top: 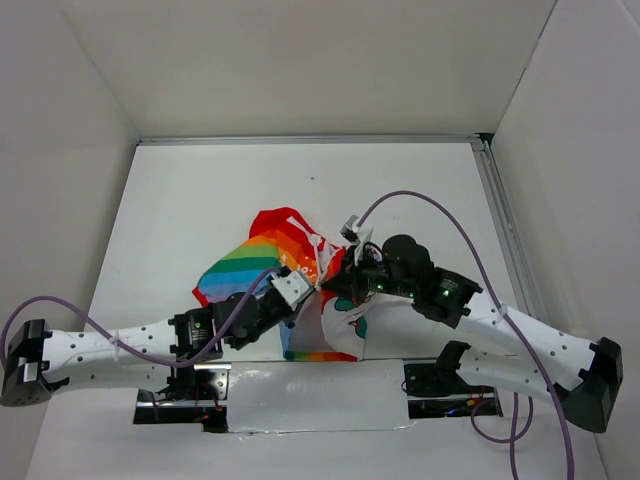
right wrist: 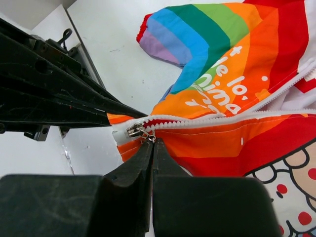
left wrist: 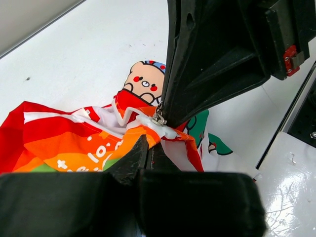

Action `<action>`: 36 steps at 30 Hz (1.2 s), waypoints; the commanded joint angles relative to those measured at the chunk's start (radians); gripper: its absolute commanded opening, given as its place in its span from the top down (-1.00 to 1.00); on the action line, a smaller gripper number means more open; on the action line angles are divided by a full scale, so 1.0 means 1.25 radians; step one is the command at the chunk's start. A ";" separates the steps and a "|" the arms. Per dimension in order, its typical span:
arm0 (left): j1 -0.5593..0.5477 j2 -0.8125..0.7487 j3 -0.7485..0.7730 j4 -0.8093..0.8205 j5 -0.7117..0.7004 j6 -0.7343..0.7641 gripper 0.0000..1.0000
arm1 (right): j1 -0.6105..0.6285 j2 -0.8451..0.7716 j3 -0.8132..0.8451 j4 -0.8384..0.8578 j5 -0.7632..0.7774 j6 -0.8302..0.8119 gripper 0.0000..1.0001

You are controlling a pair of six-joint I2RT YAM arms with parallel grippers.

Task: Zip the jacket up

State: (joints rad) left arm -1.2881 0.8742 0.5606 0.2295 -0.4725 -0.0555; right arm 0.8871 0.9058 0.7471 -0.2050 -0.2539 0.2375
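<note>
The jacket (top: 262, 262) lies crumpled on the table between both arms, its rainbow stripes, red trim and cartoon print showing. My left gripper (top: 303, 290) is shut on the jacket's orange bottom hem (left wrist: 133, 136), right beside the zipper's lower end. The metal zipper slider (right wrist: 135, 131) sits at that bottom end. My right gripper (right wrist: 152, 143) is shut on the slider's small pull tab. From the slider the white zipper teeth (right wrist: 232, 120) run off to the right, and the two rows part further along. In the left wrist view the right gripper (left wrist: 161, 112) comes down onto the slider (left wrist: 159, 118).
The white table (top: 200, 200) has grey walls on three sides and a metal rail (top: 505, 230) along its right edge. The two arms' purple cables (top: 440, 205) loop above the table. A shiny plate (top: 300, 385) lies at the near edge between the arm bases.
</note>
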 commanded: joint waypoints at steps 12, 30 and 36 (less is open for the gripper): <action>-0.002 0.021 0.039 0.008 0.056 0.035 1.00 | 0.036 0.083 0.162 -0.232 0.361 -0.039 1.00; -0.002 -0.021 0.028 0.041 0.092 0.080 1.00 | 0.050 0.291 0.140 -0.147 0.658 -0.007 1.00; -0.003 -0.061 0.004 0.056 0.102 0.081 1.00 | 0.045 0.337 0.099 -0.089 0.612 -0.008 1.00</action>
State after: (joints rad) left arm -1.2373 0.9115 0.5323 0.1150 -0.4965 0.0505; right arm 1.0264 1.2884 0.9298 -0.2810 0.1272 0.2710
